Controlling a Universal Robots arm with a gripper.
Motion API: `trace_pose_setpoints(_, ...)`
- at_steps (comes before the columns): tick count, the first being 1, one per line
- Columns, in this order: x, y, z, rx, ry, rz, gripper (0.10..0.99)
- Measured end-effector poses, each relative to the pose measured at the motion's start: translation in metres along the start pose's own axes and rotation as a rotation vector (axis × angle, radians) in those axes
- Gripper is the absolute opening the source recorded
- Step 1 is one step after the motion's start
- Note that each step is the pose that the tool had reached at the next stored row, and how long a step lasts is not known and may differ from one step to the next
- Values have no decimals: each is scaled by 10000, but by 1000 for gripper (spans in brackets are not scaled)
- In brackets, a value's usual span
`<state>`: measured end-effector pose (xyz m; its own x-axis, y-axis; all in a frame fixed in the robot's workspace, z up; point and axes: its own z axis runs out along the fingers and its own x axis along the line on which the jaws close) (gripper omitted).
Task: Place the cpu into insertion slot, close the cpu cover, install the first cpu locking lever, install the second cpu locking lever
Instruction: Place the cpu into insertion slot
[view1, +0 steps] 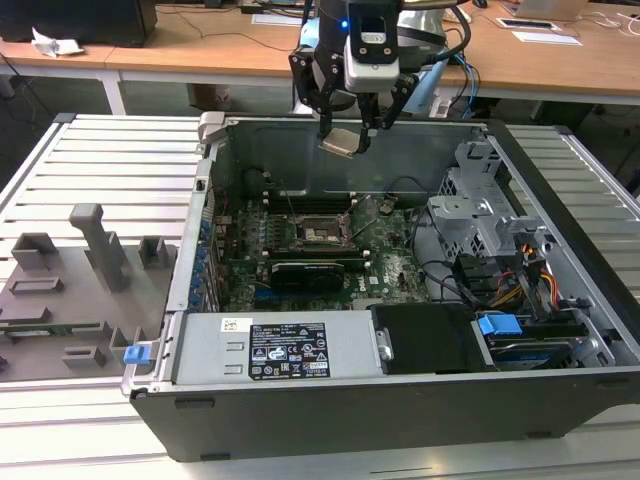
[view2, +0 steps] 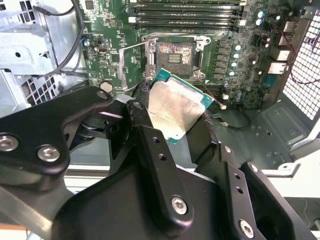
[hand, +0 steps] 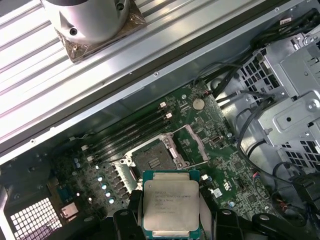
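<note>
Gripper (view1: 346, 135) fingers (view2: 149, 147) pinch the cpu (hand: 170, 205) by its edges, well above the bare insertion slot (hand: 157, 159); cpu cover (hand: 194, 142) flipped open.

Wooden desks (view1: 200, 52) stand behind a slatted grey bench (view1: 100, 150), perhaps metal.

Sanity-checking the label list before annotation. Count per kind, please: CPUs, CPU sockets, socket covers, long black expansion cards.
cpu: 1, held in the gripper above the case
insertion slot: 1, empty
cpu cover: 1, swung open beside the slot
long black card: 1, seated on the board
Total: 4
</note>
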<state>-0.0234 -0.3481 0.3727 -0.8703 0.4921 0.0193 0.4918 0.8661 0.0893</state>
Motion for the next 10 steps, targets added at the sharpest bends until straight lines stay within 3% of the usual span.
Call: trace_pose_setpoints(10,0,0,0,-6,-30,331,541)
